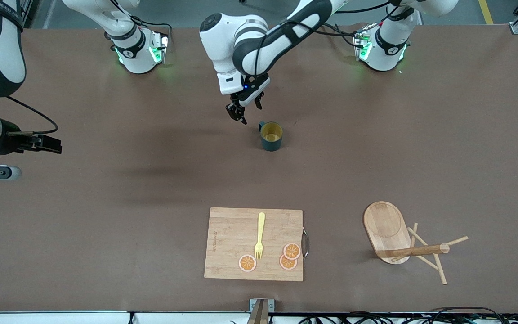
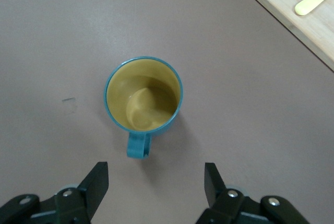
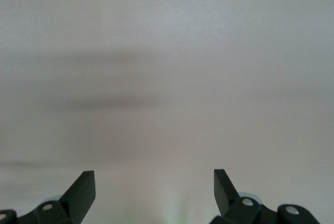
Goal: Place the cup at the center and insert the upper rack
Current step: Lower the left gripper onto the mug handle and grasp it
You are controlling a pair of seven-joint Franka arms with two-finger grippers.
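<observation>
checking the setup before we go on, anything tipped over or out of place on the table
No: the mug stand stands upright at the left arm's end, oval base flat on the table, post and pegs standing up from it. The cup stands upright.

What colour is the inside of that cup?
Mustard yellow inside the cup, teal outside; the left wrist view shows it best.

Bare table rings cup (image 1: 271,136); left gripper (image 1: 245,110) close beside.

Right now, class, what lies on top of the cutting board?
On the board lie a yellow fork and three orange slices, near the edge closest to the front camera. Nothing covers them; whatever is under the board is hidden.
</observation>
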